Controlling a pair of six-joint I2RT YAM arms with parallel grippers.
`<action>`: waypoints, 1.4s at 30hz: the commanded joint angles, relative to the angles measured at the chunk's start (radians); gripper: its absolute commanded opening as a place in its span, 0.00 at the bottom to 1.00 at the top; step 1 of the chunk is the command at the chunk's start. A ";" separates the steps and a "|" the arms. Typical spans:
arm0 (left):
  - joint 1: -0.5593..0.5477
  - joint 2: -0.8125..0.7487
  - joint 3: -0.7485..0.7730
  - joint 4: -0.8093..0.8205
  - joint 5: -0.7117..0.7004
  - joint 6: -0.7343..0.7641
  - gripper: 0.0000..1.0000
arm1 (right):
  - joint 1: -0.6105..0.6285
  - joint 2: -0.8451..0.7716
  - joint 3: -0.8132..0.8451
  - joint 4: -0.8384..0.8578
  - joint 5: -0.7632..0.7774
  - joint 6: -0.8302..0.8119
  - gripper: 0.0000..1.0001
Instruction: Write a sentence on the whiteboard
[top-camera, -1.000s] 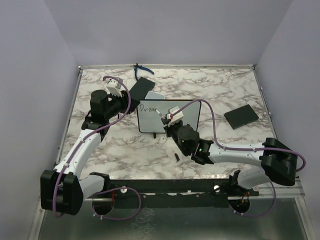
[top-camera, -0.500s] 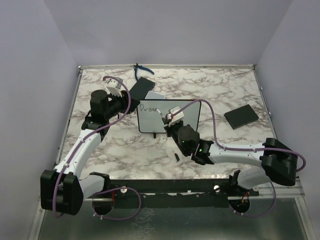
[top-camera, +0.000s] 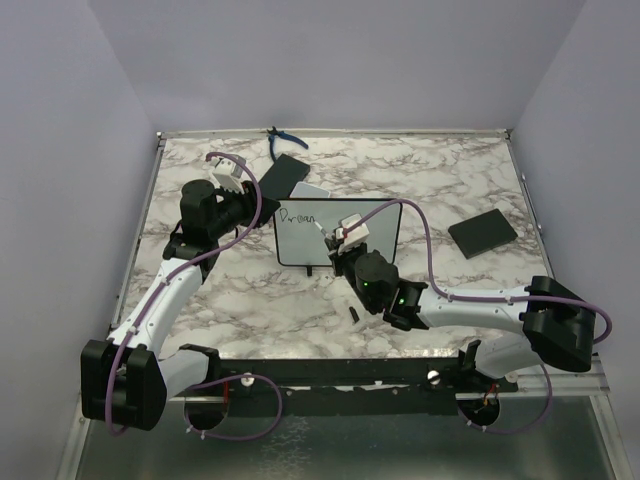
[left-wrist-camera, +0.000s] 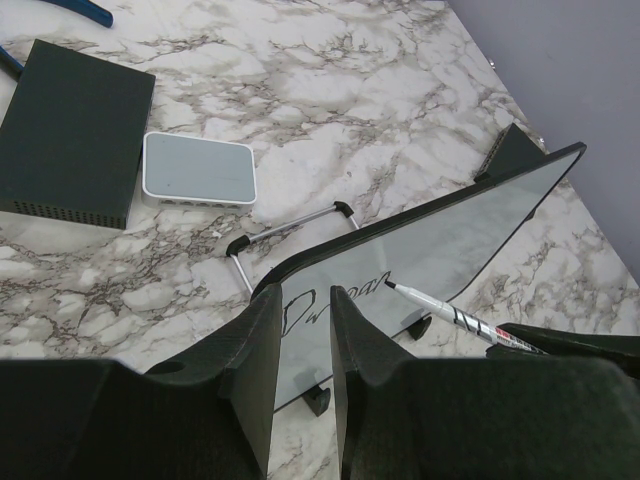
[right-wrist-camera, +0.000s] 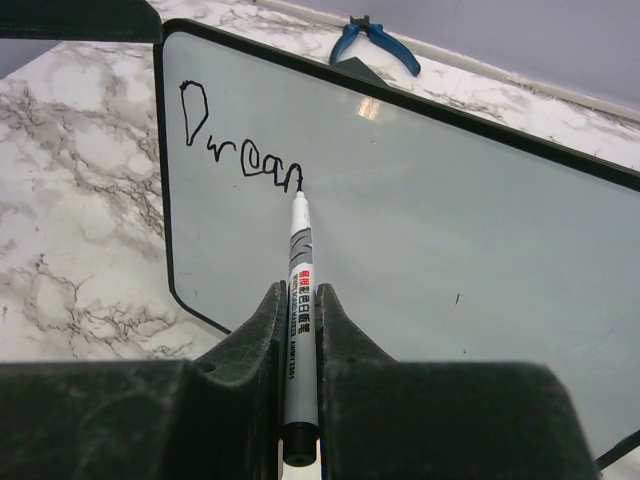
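I count one whiteboard, with one written word on it and one marker touching it. I see two black slabs, one behind the whiteboard and the other slab well off to its right. There is one grey pad just behind the whiteboard, one pair of blue pliers farther back, and one small black bit in front. Two grippers: left gripper, right gripper.

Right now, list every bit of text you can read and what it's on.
"Drean": handwriting on the whiteboard, ending at the marker tip.
Print on the marker barrel: too small to read.
No other text shows.
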 joint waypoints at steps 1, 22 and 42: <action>-0.003 -0.020 -0.011 0.005 0.011 -0.003 0.27 | -0.001 0.002 -0.020 -0.029 0.036 0.024 0.00; -0.004 -0.023 -0.011 0.007 0.014 -0.004 0.27 | -0.001 -0.015 -0.001 0.063 0.055 -0.065 0.00; -0.003 -0.022 -0.011 0.006 0.014 -0.004 0.27 | 0.000 -0.039 -0.042 -0.009 0.075 -0.010 0.00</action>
